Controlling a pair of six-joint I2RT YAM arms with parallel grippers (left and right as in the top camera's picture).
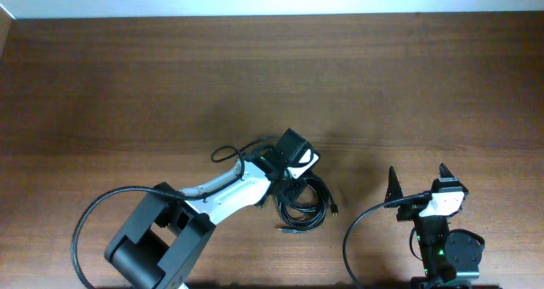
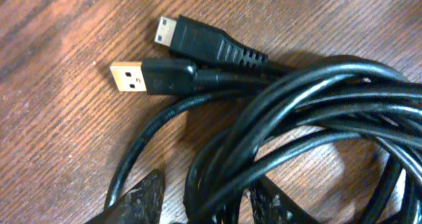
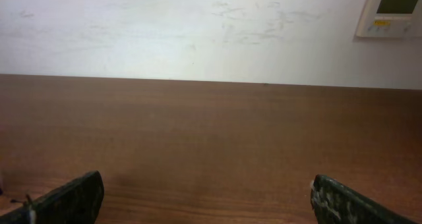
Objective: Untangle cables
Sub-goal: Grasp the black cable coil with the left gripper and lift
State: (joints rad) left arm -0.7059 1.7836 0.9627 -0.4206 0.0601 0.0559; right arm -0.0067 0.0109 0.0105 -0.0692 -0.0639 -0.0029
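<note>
Cables (image 1: 304,208) sit in one loose coil on the desk (image 1: 170,85), near-centre, right under the left arm's wrist. Left pincer (image 2: 208,201) is spread and straddles a few strands of the coil. A strip of desk shows between one fingertip and the strands, so I read it as not clamped yet. Right pincer (image 3: 208,197) is wide, empty, parked well apart to the right and facing bare desk. Two plug ends poke out of the coil side by side: USB-A plug (image 2: 132,78) and a smaller plug (image 2: 173,33). Handling guess: light, limp, rubbery jacket, so decent grip, but the loops will drag each other along. Best hold is likely the moulded strain relief just behind a plug, since it's stiff and won't squash. Pinning the coil with the other arm should help, else the whole bundle lifts.
</note>
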